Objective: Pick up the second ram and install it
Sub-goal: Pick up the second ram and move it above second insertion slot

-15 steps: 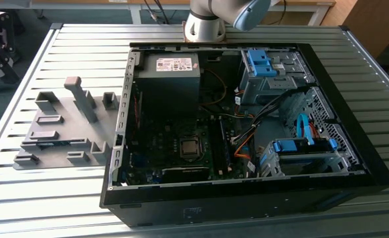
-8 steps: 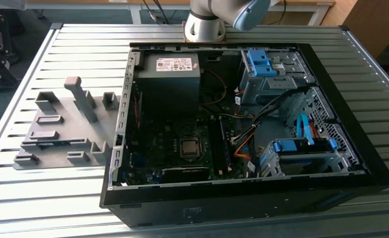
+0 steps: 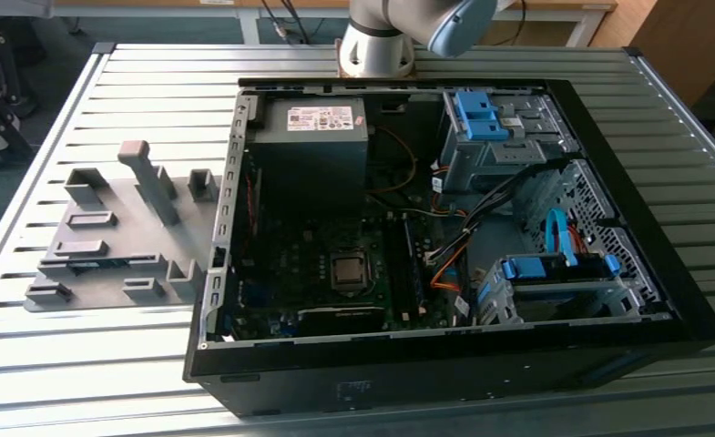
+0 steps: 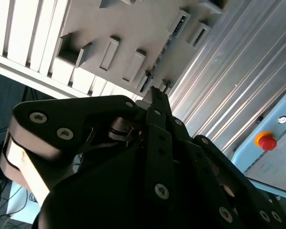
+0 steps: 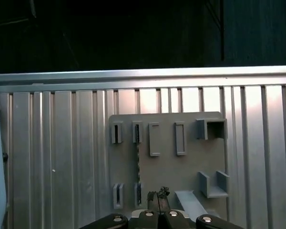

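**A:** Start at the exterior view's left. What sits in what?

**B:** A grey fixture plate (image 3: 114,228) lies flat on the slatted metal table (image 3: 41,382). It carries upright grey blocks (image 3: 150,177) and several slotted holders. The second ram (image 3: 99,263) stands on edge between two short holders on the plate's near side. In the first wrist view the second ram (image 5: 137,160) is a thin strip running between two of the slots.

**A:** And the claw?

**B:** The gripper (image 5: 157,194) hangs above the plate, apart from the strip and touching nothing. In both wrist views its fingertips meet with nothing between them.

**A:** Moving right?

**B:** A black computer case (image 3: 454,387) lies on the table with its open side up, just beside the plate. A boxy power supply (image 3: 314,137) fills its far left corner. Nearer, the motherboard (image 3: 321,305) covers the floor, with a square processor socket (image 3: 351,270) at its middle. Orange and pale cables (image 3: 448,273) run across the middle.

**A:** And the right end?

**B:** There are two metal drive cages with blue fittings, one far (image 3: 479,114) and one near (image 3: 557,269). I cannot tell whether a stick already sits in the board's memory slots.

**A:** The arm itself?

**B:** Its pale base (image 3: 375,41) stands on the table beyond the case's far wall.
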`<action>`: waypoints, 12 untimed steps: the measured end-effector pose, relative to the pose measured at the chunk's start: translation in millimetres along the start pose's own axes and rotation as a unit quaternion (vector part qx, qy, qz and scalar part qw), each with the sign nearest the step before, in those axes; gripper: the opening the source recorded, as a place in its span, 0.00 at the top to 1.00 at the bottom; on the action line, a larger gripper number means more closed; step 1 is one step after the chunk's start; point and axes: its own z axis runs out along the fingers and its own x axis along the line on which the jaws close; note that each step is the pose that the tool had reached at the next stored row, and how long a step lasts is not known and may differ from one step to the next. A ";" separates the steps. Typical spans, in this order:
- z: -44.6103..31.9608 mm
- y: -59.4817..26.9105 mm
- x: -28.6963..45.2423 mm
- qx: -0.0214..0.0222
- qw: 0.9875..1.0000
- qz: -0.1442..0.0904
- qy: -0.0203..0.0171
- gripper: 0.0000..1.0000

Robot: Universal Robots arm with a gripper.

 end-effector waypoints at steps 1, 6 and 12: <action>1.1 1.3 0.1 0.000 1.000 0.000 0.000 0.89; 6.4 5.4 0.5 0.004 1.000 -0.001 -0.001 0.83; 8.2 5.5 0.5 0.005 1.000 -0.001 -0.001 0.65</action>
